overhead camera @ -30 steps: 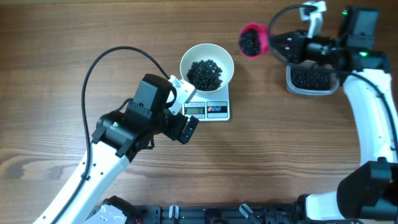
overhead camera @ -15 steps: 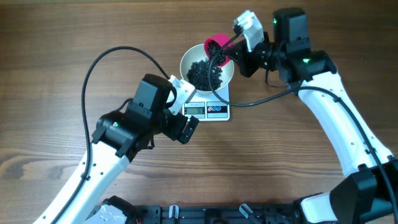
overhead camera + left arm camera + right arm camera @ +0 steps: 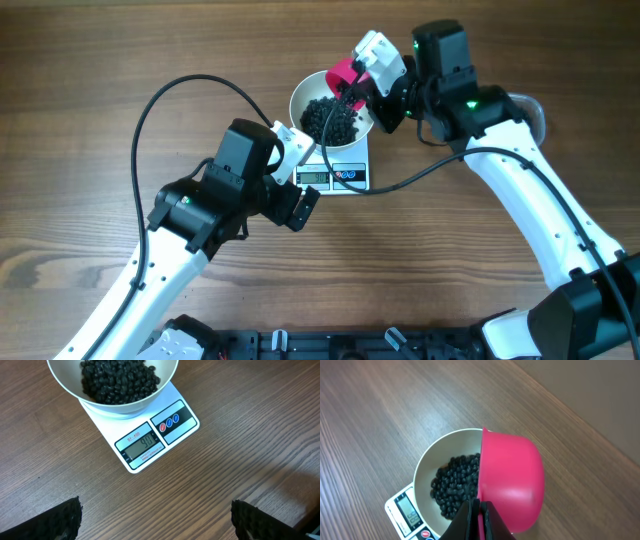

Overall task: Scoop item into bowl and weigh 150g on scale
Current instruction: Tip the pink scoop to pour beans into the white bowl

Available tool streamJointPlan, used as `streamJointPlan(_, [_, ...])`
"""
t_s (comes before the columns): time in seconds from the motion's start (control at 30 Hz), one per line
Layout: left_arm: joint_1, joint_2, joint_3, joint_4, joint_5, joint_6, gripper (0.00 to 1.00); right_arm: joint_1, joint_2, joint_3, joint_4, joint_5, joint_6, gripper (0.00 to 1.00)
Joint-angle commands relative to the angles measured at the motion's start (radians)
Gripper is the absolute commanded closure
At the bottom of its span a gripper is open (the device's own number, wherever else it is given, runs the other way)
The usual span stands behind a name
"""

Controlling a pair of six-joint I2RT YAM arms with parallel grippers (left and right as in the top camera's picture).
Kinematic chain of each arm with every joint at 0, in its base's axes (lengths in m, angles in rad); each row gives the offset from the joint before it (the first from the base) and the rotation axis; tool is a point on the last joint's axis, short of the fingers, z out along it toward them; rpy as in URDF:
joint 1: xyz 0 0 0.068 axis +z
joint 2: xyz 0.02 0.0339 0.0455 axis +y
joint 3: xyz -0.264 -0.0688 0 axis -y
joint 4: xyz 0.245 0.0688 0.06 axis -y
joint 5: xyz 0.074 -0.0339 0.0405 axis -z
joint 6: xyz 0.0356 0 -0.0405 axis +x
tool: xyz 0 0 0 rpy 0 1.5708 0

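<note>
The white bowl [image 3: 301, 98] stands on the scale [image 3: 362, 178] and holds a heap of the item, small black beans [image 3: 330, 120]. My right gripper [image 3: 368, 90] is shut on the handle of a pink scoop [image 3: 343, 72], which is tipped on its side over the bowl's far rim. In the right wrist view the scoop [image 3: 512, 480] covers the right part of the bowl [image 3: 425, 467] and beans [image 3: 452, 485]. My left gripper [image 3: 157, 520] hangs open just in front of the scale [image 3: 182, 427], with only bare wood between its fingers.
A clear tub [image 3: 531, 108] sits at the back right, mostly hidden behind my right arm. A black cable [image 3: 180, 92] loops over the table left of the bowl. My left arm [image 3: 190, 215] stretches from the front left edge towards the scale.
My right arm swung left from the tub with the loaded scoop, reached the bowl and tipped the scoop over it. The left arm stayed still.
</note>
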Motion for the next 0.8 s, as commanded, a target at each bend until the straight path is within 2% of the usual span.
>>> streamJointPlan(0.0, [0.007, -0.013, 0.009, 0.003, 0.015, 0.016, 0.00, 0.028, -0.019, 0.002, -0.001, 0.005, -0.099, 0.96])
streamJointPlan(0.1, [0.007, -0.013, 0.009, 0.003, 0.015, 0.016, 0.00, 0.032, -0.019, 0.002, 0.001, 0.008, -0.111, 0.96])
streamJointPlan(0.2, [0.007, -0.013, 0.009, 0.003, 0.015, 0.016, 0.00, 0.060, -0.019, 0.002, -0.061, -0.002, -0.284, 0.96])
streamJointPlan(0.3, [0.007, -0.013, 0.009, 0.003, 0.015, 0.016, 0.00, 0.062, -0.019, 0.002, -0.010, 0.061, -0.211, 0.96])
streamJointPlan(0.47, [0.007, -0.013, 0.009, 0.003, 0.015, 0.016, 0.00, 0.065, -0.019, 0.002, -0.027, 0.026, -0.280, 0.96])
streamJointPlan(0.57, [0.007, -0.013, 0.009, 0.003, 0.015, 0.016, 0.00, 0.066, -0.019, 0.002, 0.032, 0.058, -0.188, 0.96])
streamJointPlan(0.63, [0.007, -0.013, 0.009, 0.003, 0.015, 0.016, 0.00, 0.066, -0.019, 0.002, -0.019, -0.019, -0.304, 0.96])
streamJointPlan(0.67, [0.007, -0.013, 0.009, 0.003, 0.015, 0.016, 0.00, 0.066, -0.019, 0.002, -0.030, -0.008, -0.317, 0.96])
streamJointPlan(0.77, [0.007, -0.013, 0.009, 0.003, 0.015, 0.016, 0.00, 0.066, -0.019, 0.002, 0.016, 0.071, -0.257, 0.96])
